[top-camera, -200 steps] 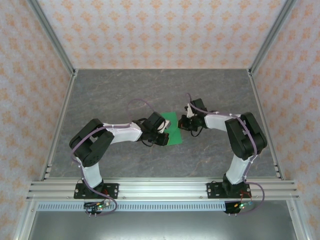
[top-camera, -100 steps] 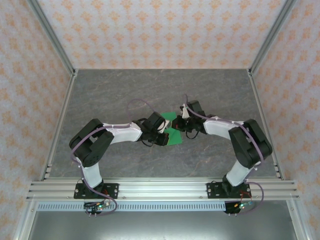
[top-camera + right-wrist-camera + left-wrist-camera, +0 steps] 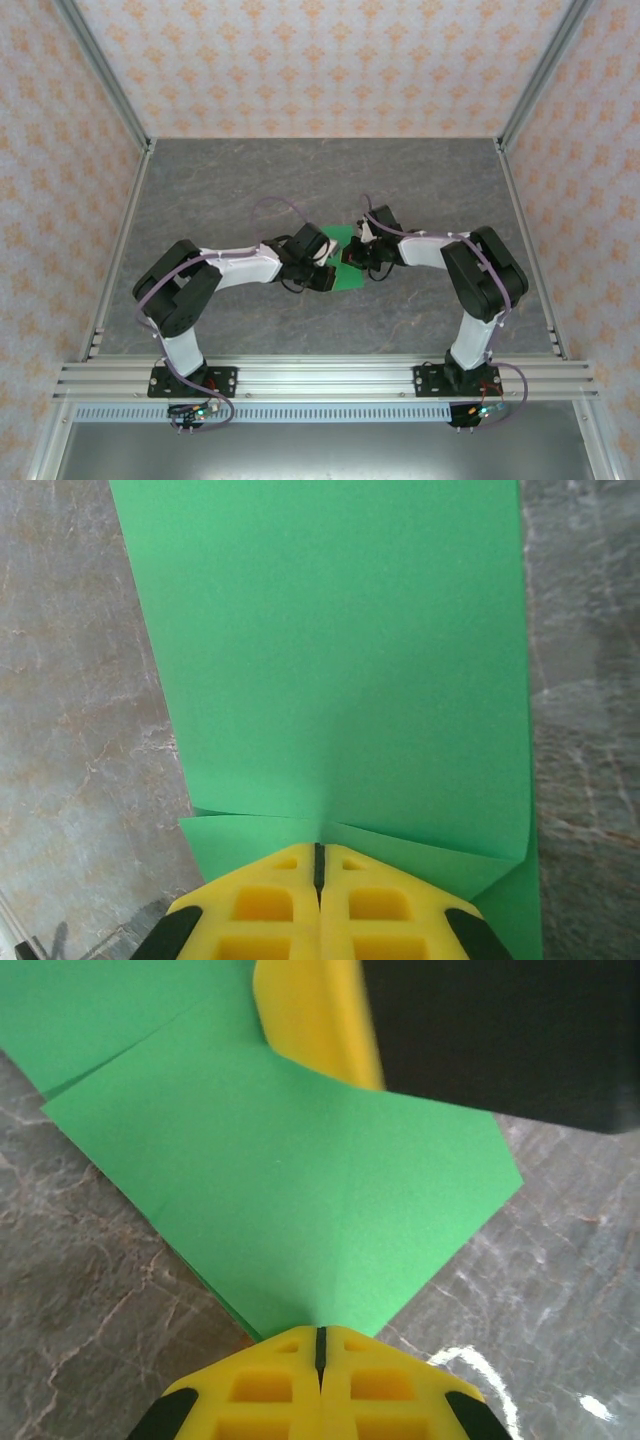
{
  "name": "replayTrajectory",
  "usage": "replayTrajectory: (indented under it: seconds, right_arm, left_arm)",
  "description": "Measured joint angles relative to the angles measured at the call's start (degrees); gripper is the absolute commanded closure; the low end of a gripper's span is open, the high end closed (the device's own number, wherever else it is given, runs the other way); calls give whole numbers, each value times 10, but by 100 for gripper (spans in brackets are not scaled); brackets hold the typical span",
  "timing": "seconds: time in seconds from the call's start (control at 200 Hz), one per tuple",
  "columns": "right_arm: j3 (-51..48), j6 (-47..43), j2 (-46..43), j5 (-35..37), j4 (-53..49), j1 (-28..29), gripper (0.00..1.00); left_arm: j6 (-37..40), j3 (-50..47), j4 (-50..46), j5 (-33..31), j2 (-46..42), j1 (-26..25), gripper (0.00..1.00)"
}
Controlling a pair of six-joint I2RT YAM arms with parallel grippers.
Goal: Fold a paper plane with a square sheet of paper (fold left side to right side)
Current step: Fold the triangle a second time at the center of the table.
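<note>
The green square sheet of paper (image 3: 348, 280) lies flat on the grey table between both arms, folded into overlapping flaps. It is a roughly rectangular shape (image 3: 300, 1190), not a narrow paper plane. My left gripper (image 3: 326, 272) is shut, its yellow tips (image 3: 320, 1333) resting on the paper's near corner. My right gripper (image 3: 352, 256) is also shut, its tips (image 3: 320, 848) pressed on the sheet where two flap edges meet (image 3: 330, 680). One yellow finger (image 3: 315, 1020) of the right gripper shows at the top of the left wrist view.
The grey marbled table (image 3: 250, 180) is ringed by an aluminium frame (image 3: 110, 95) and patterned walls. A cable loop (image 3: 275, 205) arches over the left arm. Both arm bases sit on the front rail (image 3: 320, 378).
The right gripper has slid left from the paper's right edge onto the sheet, closing in on the left gripper. The left arm has hardly moved.
</note>
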Motion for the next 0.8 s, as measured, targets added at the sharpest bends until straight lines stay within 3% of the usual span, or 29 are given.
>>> replayTrajectory:
  seconds: [0.305, 0.796]
  right_arm:
    - [8, -2, 4, -1, -13, 0, 95]
    - [10, -3, 5, -1, -16, 0, 95]
  left_arm:
    - [-4, 50, 3, 39, 11, 3, 97]
    - [-19, 52, 32, 56, 70, 15, 98]
